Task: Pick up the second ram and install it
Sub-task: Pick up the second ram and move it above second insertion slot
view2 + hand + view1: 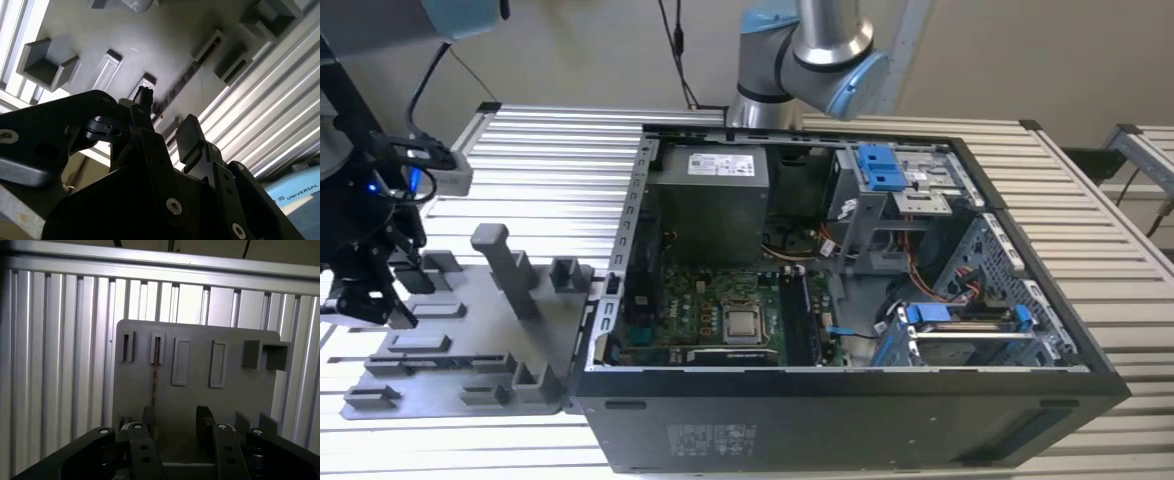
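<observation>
Gripper (pixel 175 412) fingers (pixel 147 420) are closest to the lens in both wrist views. They're part open with nothing between them, just bare grey holder plate (pixel 235 400) showing through the gap, so it's released.

The second ram (pixel 154 375) sits on edge in one of the plate's narrow slots and reads as a thin dark strip. It's below and ahead of the fingertips, not touched.

Key relation: the stick's long axis runs straight away from the gripper, across the closing direction, so the pads face its flat sides. It isn't centred in the gap. In the first wrist view the strip lines up just inside one finger, well apart from the other. In the second wrist view the same strip (pixel 186 79) runs out past the fingertips, with the gripper (pixel 167 112) above it.

In the exterior view the gripper (pixel 380 300) hangs at the far left of the frame over the holder plate (pixel 494 330). The plate lies on the slatted table (pixel 547 150) just beside the open PC case (pixel 854 420), which fills centre and right.

My read: hovering pre-grasp, pick not made yet.
</observation>
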You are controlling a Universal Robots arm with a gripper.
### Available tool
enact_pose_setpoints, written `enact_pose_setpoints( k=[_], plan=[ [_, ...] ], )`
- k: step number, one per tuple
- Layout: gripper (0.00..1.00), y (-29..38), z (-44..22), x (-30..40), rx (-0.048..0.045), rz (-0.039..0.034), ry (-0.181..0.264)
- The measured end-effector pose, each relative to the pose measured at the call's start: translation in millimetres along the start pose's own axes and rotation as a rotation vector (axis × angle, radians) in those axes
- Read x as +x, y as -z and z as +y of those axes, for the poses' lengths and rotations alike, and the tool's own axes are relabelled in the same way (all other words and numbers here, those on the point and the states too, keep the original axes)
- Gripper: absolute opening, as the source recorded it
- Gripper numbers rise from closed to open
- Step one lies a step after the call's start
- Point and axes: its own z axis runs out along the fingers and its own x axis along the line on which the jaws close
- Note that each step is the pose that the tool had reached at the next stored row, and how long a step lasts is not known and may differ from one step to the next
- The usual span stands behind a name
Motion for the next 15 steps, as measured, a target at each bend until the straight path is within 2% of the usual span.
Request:
enact_pose_setpoints(
  k=[15],
  plan=[
    [0.48, -18.3, -0.2, 1.2, 0.0020, 0.0001, 0.000]
  ],
)
